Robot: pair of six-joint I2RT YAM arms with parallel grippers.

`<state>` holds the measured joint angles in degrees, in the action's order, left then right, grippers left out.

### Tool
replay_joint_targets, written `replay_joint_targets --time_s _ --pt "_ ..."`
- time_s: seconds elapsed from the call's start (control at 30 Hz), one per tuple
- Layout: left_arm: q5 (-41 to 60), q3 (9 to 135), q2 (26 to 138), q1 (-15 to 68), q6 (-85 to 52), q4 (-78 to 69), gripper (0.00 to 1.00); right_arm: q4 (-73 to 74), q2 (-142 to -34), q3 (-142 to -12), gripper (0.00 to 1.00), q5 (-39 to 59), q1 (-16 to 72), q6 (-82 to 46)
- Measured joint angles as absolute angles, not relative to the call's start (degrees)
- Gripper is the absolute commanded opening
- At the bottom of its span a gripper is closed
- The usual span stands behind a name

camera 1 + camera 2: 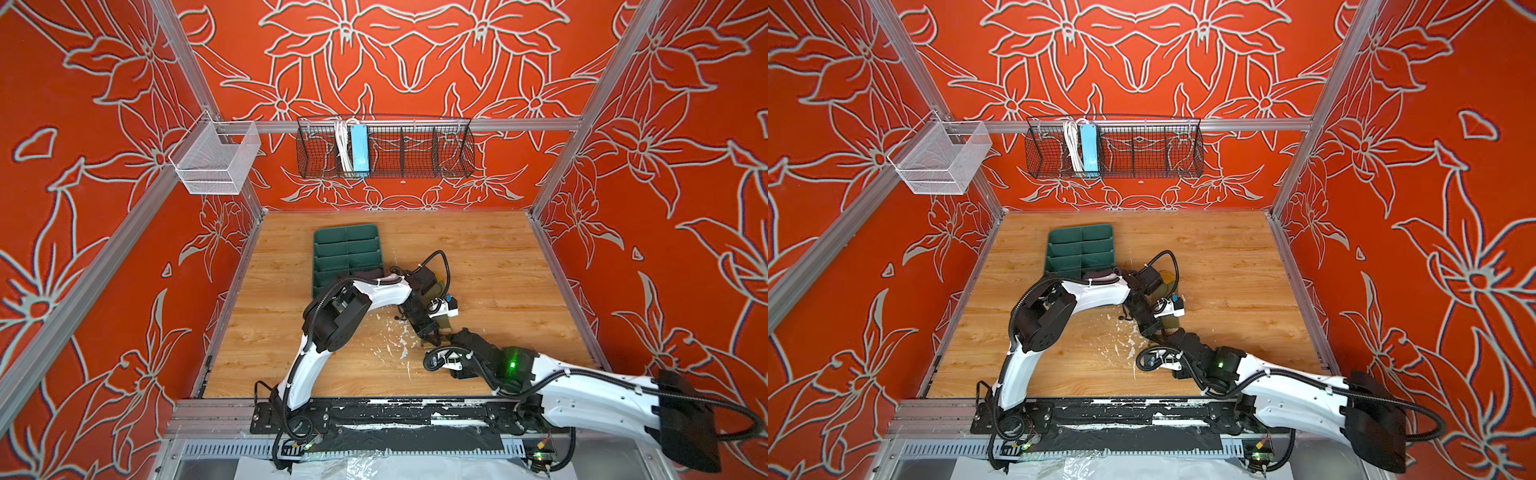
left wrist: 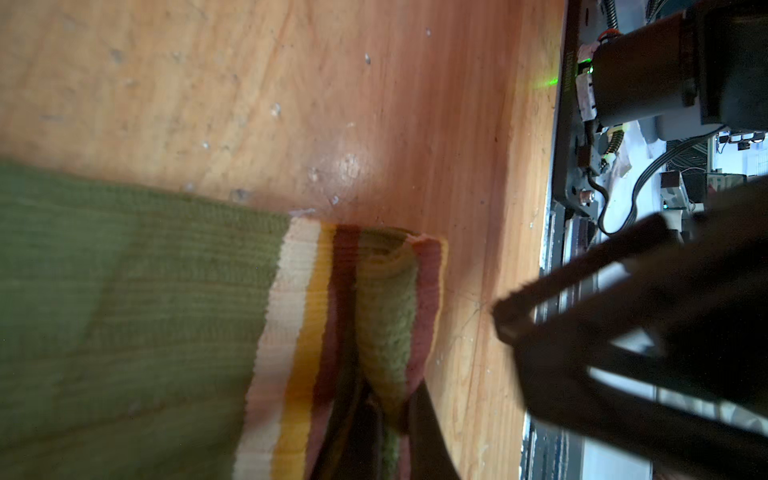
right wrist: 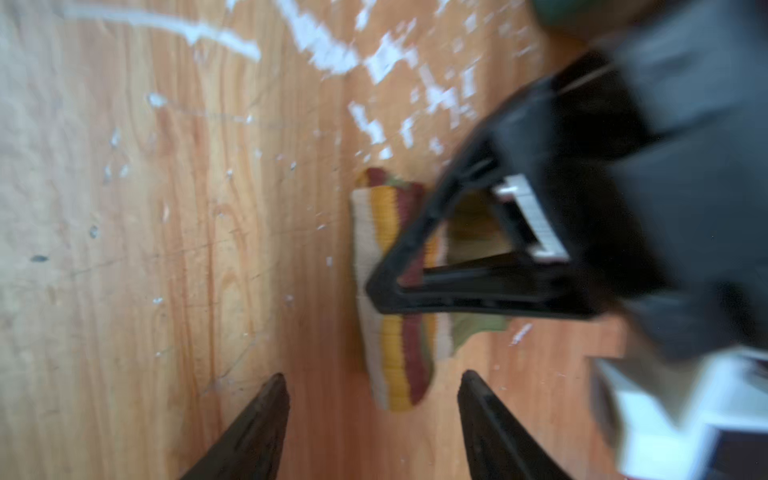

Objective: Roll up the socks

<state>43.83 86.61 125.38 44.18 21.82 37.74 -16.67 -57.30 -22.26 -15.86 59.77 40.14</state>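
Note:
The olive green sock (image 2: 124, 311) lies flat on the wooden table, and its cream, mustard and brown striped cuff (image 2: 307, 332) is folded back on itself. My left gripper (image 2: 386, 411) is shut on that folded cuff. In both top views the left wrist hides most of the sock; only a strip (image 1: 444, 287) (image 1: 1170, 322) shows. My right gripper (image 3: 372, 376) stands open, its fingers on either side of the cuff's end (image 3: 399, 374) without touching it. A dark purplish bundle (image 1: 1098, 275), seemingly the purple sock, sits in the tray's near end, partly behind the left arm.
The dark green divided tray (image 1: 318, 257) lies at the table's back left. White flecks (image 1: 395, 345) mark the wood near the grippers. A black wire basket (image 1: 386, 151) and a white mesh basket (image 1: 216, 160) hang on the rails. A black rail (image 1: 374, 411) runs along the front edge.

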Motion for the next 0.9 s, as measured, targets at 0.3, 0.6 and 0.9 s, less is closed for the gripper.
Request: replay_joint_targets --time_s 0.3,0.6,0.9 --pt "43.8 86.7 125.4 44.2 22.0 37.8 0.08 -8.8 -66.6 -24.0 0.69 -21.1 59.9 40.1" --pt "43.8 86.7 125.4 44.2 22.2 37.8 0.08 -4.4 -67.9 -22.7 0.62 -24.0 59.9 40.5" --pt "43.2 86.9 125.4 43.6 22.5 37.5 0.08 -2.4 -73.6 -23.7 0.2 -26.4 60.2 40.0"
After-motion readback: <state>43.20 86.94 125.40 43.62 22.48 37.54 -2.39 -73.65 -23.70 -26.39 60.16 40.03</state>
